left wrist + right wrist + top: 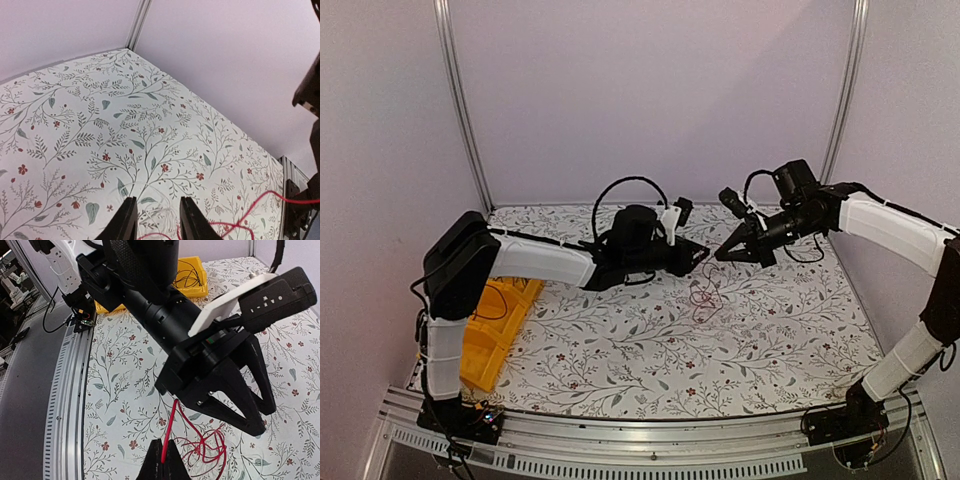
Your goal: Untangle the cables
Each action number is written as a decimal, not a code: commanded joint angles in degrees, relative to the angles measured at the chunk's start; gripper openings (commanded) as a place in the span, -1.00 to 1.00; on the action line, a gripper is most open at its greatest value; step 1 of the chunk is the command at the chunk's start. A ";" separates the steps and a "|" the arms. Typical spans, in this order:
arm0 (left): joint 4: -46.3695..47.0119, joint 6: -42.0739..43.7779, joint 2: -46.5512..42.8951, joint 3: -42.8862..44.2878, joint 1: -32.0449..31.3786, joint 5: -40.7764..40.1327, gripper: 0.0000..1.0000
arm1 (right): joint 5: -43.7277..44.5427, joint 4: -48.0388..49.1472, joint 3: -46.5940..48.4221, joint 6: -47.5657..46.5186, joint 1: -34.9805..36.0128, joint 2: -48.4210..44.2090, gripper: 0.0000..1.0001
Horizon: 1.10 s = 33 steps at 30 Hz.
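Top view: the left arm [535,258] reaches to mid table [620,350], and the left claw [698,256] and right claw [720,254] sit nose to nose, just beside each other, above the cloth. The red cable [705,300] lies right under them as a loose tangle, w/ its long axis running roughly near-to-far and its top end rising toward the claws. From here we can't tell either claw's state or which one has the wire. A yellow bin [485,360] sits at the table's left edge.

Left wrist view: the left claw's fingers [125,222] stand apart w/ only floral cloth and a bit of the red cable showing in the gap, so it's parted and has nothing in it. The red cable shows at lower right. One strand runs from near the right finger out to the right edge, rising a bit, approx. left-to-right. Its small loops lie low in the picture. The top view doesn't show that gap.

Right wrist view: the right claw is closed and pinching the red cable. One taut strand comes out of the tips and goes up, tilted slightly right, to the underside of the left claw. The rest of the red loops sag to the right of the tips, over the cloth. Only this view shows the pinch. It also shows black cables [187,275] coiled inside the yellow bin, well apart from the red one.
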 commanded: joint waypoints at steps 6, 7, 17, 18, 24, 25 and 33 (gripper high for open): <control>5.98 -2.91 10.02 9.88 0.72 -4.50 -0.38 | -4.26 -6.96 4.98 1.59 0.26 -1.90 -1.00; 5.98 -3.14 11.14 10.13 0.83 -5.17 -0.39 | -4.42 -7.86 6.15 1.28 0.12 -2.43 -1.00; 17.57 -7.63 9.84 -4.25 1.80 3.14 -0.33 | -1.77 -10.13 15.65 -0.13 -2.35 -5.90 -1.00; 18.19 -7.08 8.05 -6.62 1.75 2.71 -0.31 | -1.46 -9.95 15.81 -0.13 -2.44 -5.90 -1.00; 24.23 -2.20 -1.33 -20.71 1.52 1.55 -0.29 | -0.33 -7.79 16.89 2.04 -2.90 -5.52 -1.00; 25.22 -1.86 -2.40 -22.62 1.41 1.78 -0.28 | -0.18 -7.61 17.01 2.32 -2.95 -5.39 -1.00; 45.39 1.66 -0.47 -28.14 -3.75 2.51 0.07 | 0.05 -7.28 18.95 3.84 -2.93 -3.73 -1.00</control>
